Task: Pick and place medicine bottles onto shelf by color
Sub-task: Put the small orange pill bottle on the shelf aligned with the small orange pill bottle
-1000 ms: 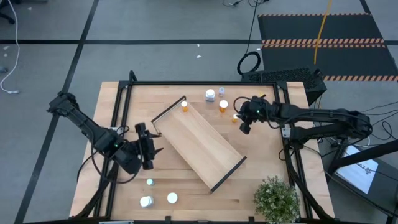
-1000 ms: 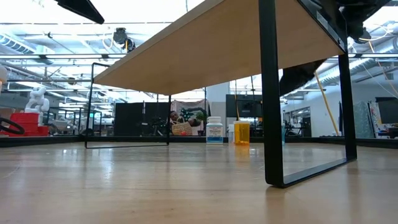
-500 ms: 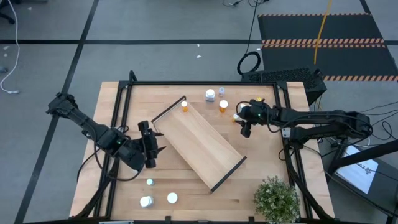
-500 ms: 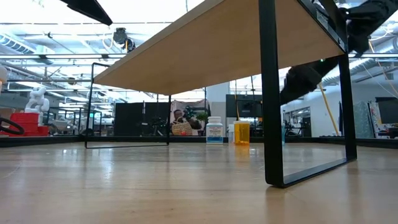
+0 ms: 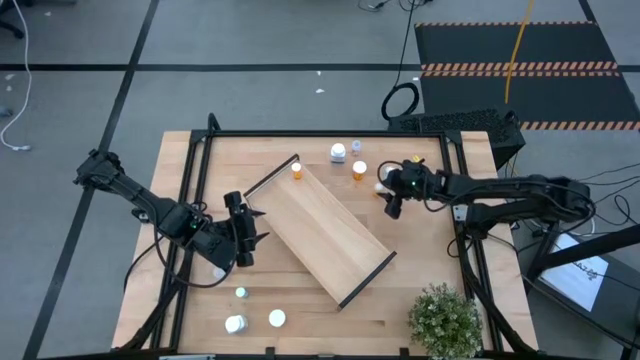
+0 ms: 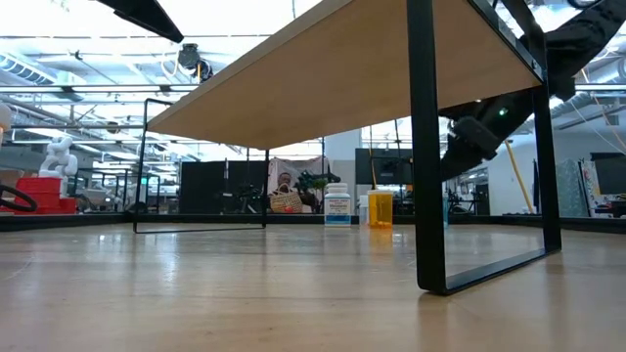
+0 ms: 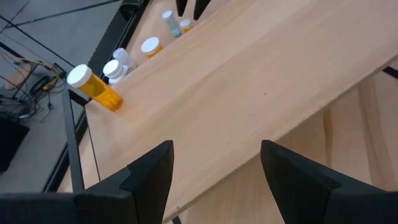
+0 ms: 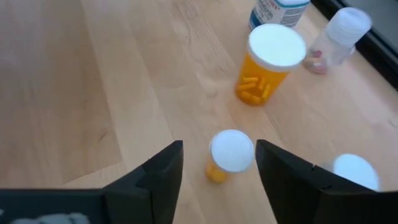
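The shelf [image 5: 318,230], a long light-wood board with dark end walls, lies slantwise mid-table. One orange medicine bottle [image 7: 93,88] lies on its far end. My right gripper [image 8: 219,163] is open just above the table beyond the shelf's far right side. Its fingers stand on either side of a small upright orange bottle [image 8: 229,154] without touching it. A bigger orange bottle [image 8: 268,62], a clear one [image 8: 339,34] and a white-labelled one [image 8: 277,9] stand farther off. My left gripper [image 7: 214,171] hovers open at the shelf's left long edge, holding nothing.
Four more bottles [image 5: 241,293] [image 5: 235,323] [image 5: 277,318] stand near the table's front left. A potted plant [image 5: 445,318] sits at the front right corner. A dark frame [image 5: 320,135] runs along the table's edges. One more white cap [image 8: 354,171] shows beside my right finger.
My right gripper has come down toward the table beside the far bottles. The bottles and the shelf have stayed where they were.
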Controlling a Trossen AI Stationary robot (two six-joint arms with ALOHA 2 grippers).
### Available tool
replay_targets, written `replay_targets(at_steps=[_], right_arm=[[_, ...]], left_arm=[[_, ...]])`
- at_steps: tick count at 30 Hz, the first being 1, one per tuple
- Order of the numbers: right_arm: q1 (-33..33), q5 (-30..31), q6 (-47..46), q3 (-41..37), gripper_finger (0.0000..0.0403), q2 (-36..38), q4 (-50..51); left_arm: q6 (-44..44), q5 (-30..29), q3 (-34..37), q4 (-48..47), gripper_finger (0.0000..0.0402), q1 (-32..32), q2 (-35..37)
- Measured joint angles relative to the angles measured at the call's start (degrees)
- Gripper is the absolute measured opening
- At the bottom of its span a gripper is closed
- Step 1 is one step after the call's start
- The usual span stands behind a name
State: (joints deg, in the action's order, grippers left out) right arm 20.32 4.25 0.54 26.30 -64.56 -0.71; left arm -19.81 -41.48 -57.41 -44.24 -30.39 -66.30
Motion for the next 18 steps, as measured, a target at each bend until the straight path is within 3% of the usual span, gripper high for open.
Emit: replay_targets(at_steps=[8,18], right_arm=[[0.02,0.13,0.86,0.00,0.0235,-5.11,-5.07],[0.83,-0.19,1.07,0.00,0.0209,-6.31,-5.15]], left_arm=[[0.11,-0.01,0.00,-0.03,0.0243,0.00,0.00],[0.65,0.00,0.00,-0.12,0.0243,0.00,0.00]])
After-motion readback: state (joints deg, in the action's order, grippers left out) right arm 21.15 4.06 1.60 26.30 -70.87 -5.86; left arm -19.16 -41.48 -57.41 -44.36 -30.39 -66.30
